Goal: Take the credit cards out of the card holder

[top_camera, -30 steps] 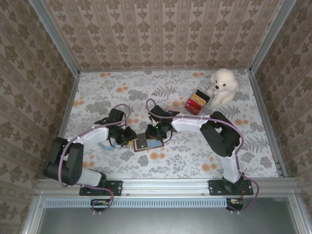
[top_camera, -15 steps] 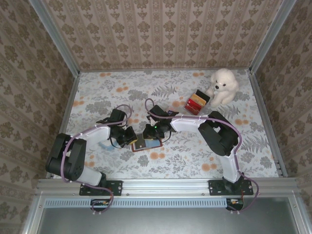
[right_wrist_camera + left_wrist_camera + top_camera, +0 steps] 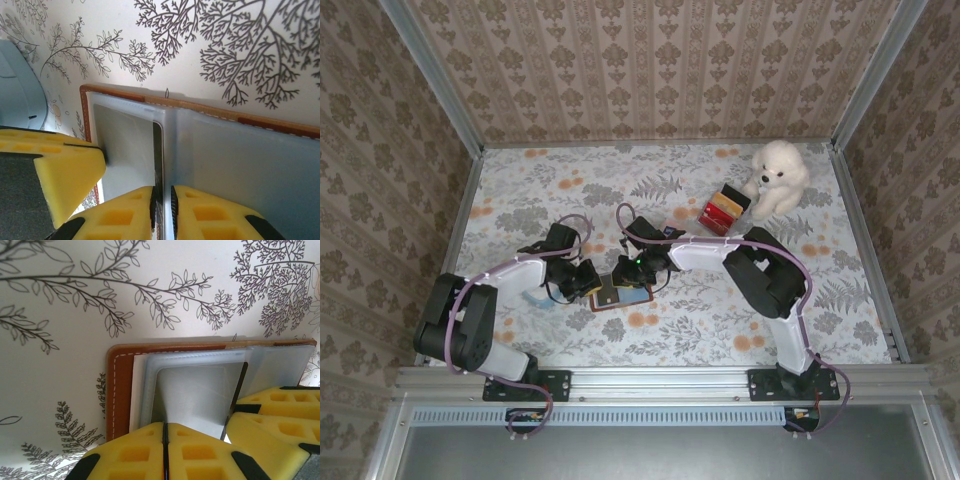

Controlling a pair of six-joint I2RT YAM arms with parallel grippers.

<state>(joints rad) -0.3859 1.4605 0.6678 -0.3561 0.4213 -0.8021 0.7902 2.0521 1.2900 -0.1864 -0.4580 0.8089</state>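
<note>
The brown card holder [image 3: 620, 296] lies open on the floral table, its clear sleeves facing up [image 3: 116, 390] [image 3: 200, 106]. One grey sleeve leaf [image 3: 200, 395] stands lifted between both grippers. My left gripper [image 3: 592, 283] [image 3: 165, 427] is shut on that leaf's outer edge. My right gripper [image 3: 632, 275] [image 3: 162, 192] is closing on the leaf's other edge, where the dark rounded edge of a credit card [image 3: 158, 150] runs between its pads. The right gripper's fingers [image 3: 270, 410] show in the left wrist view. A left finger [image 3: 55, 170] shows in the right wrist view.
A white plush dog [image 3: 775, 178] sits at the back right with a small red and yellow stack [image 3: 722, 212] beside it. A pale blue object [image 3: 17, 85] lies left of the holder. Patterned walls and metal rails enclose the table.
The left gripper has closed on the sleeve leaf. The right gripper has shifted slightly and the left stays put.
</note>
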